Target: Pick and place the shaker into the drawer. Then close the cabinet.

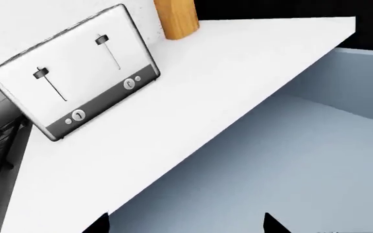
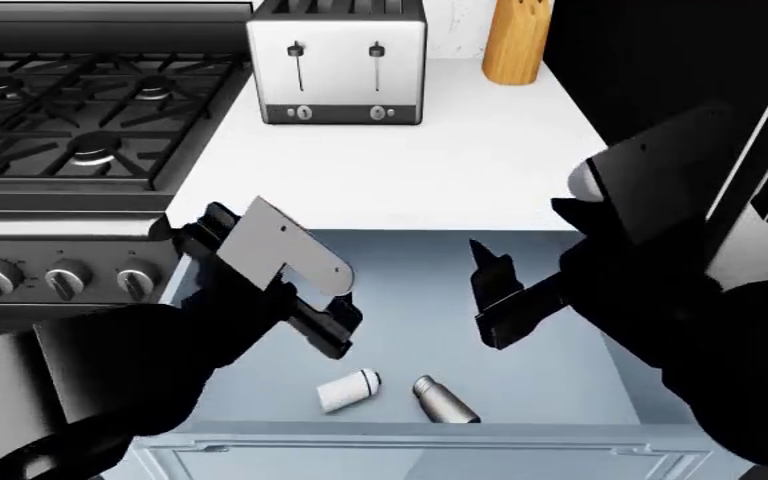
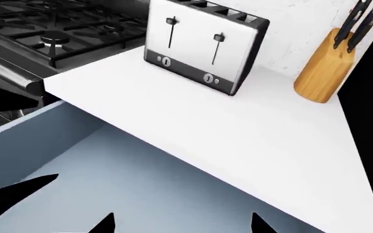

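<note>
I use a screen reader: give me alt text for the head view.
An open drawer holds a white shaker and a metal shaker, both lying down. Both grippers hover above; behind, a toaster on the counter.

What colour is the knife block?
Light wood-orange knife block, clearest in the right wrist view.

1. White countertop (image 2: 464, 170) under even, flat light, bare across the middle.
2. Chrome toaster (image 2: 339, 62) at the back, against a pale speckled wall (image 3: 303, 24).
3. Wooden knife block (image 2: 516, 40) just beside.
4. Black gas stove (image 2: 71, 110) adjoining, knobs (image 2: 67, 279) along the front.
</note>
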Robot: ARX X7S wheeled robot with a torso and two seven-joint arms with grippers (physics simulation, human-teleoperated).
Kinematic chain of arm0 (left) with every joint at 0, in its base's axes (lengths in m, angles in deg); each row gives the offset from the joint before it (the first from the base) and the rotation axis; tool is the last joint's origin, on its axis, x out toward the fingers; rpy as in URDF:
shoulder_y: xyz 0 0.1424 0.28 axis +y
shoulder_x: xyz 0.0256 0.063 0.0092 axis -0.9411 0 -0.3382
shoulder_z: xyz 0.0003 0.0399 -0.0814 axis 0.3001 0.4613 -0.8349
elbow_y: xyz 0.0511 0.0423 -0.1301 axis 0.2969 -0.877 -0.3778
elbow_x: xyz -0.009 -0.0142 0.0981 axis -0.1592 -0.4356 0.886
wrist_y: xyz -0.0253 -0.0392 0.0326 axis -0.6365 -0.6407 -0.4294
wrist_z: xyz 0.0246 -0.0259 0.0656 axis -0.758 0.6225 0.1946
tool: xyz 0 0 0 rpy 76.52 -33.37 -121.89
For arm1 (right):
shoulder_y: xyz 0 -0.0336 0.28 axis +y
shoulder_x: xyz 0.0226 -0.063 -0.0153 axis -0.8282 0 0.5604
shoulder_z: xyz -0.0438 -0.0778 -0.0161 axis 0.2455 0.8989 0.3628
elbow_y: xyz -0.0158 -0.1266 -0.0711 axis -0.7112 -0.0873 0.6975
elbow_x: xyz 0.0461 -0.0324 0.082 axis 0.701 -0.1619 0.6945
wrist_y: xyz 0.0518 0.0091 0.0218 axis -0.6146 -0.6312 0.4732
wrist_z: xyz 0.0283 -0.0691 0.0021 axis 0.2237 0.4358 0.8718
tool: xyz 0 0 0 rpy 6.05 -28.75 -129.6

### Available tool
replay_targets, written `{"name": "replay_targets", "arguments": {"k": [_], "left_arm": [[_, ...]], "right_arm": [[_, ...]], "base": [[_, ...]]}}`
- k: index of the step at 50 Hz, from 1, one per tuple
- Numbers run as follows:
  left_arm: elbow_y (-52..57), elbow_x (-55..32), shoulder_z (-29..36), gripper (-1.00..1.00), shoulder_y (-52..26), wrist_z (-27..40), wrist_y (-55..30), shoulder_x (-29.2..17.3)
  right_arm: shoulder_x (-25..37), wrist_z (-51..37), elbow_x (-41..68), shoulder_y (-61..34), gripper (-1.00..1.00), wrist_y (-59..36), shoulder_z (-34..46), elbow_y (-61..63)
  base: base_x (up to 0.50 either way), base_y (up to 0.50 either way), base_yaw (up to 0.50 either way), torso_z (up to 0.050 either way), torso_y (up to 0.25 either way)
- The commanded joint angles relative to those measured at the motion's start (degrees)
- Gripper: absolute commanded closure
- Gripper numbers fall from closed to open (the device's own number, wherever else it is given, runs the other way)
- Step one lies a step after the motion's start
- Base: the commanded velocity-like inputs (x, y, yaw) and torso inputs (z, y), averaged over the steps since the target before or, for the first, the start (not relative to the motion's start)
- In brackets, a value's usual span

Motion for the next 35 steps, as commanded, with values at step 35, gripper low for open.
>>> {"name": "replay_targets", "arguments": {"k": [35], "left_arm": [[29.2,21.9,-25.5,-1.00,38.3,25.7,43.4,-12.5]], "right_arm": [[6.0,-7.0,-43.3,45.7,-1.00,37.9,-12.3,25.7]], "base": [[-0.28,0.06,0.00,0.000,0.000]]}}
